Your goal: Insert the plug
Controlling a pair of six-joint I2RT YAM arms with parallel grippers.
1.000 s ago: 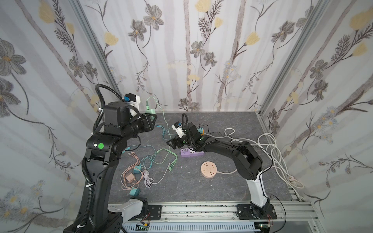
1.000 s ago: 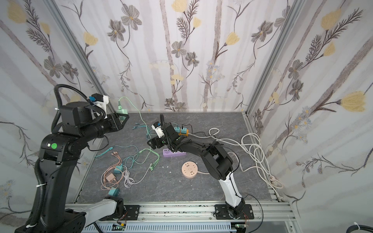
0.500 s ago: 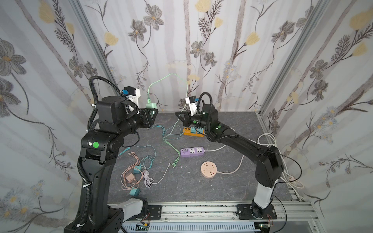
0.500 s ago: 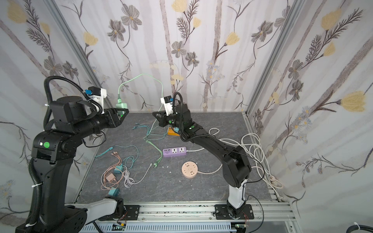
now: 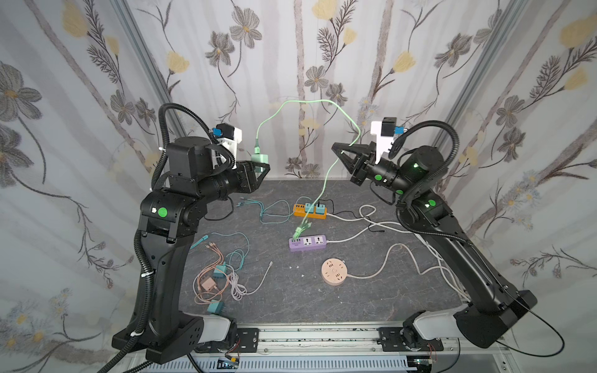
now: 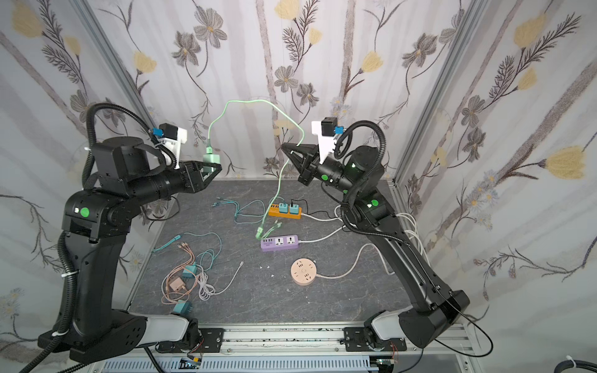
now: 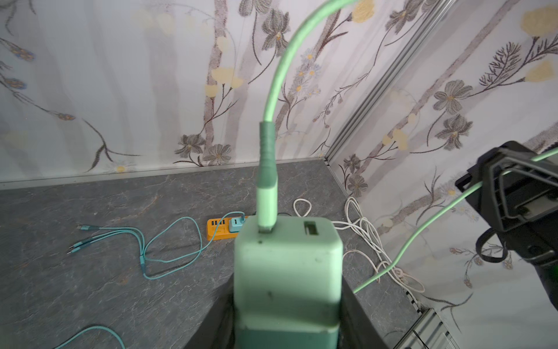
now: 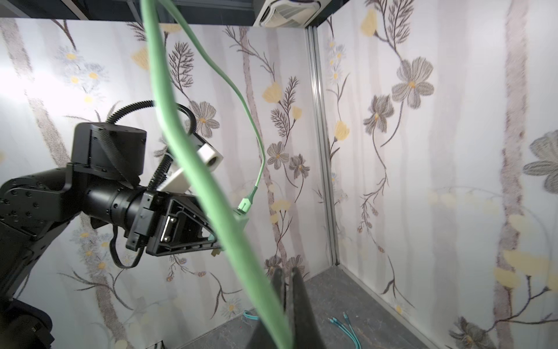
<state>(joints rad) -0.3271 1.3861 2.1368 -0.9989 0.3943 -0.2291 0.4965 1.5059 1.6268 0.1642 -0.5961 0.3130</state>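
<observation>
Left wrist view: left gripper [image 5: 262,168] clamps green charger [image 7: 287,266] by its flat sides, raised well above orange power strip [image 5: 308,242]; likely light, rigid, smooth; right gripper [image 5: 336,148] pinched shut on limp cable [image 5: 290,101].

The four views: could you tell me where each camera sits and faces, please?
Top views: high in front, looking down at the table; left arm and right arm show.
Left wrist: on the left arm, looking past left gripper and charger towards the right gripper.
Right wrist: on the right arm, looking past its fingers at the left arm.
Shared: both wrist views show the cable.
</observation>
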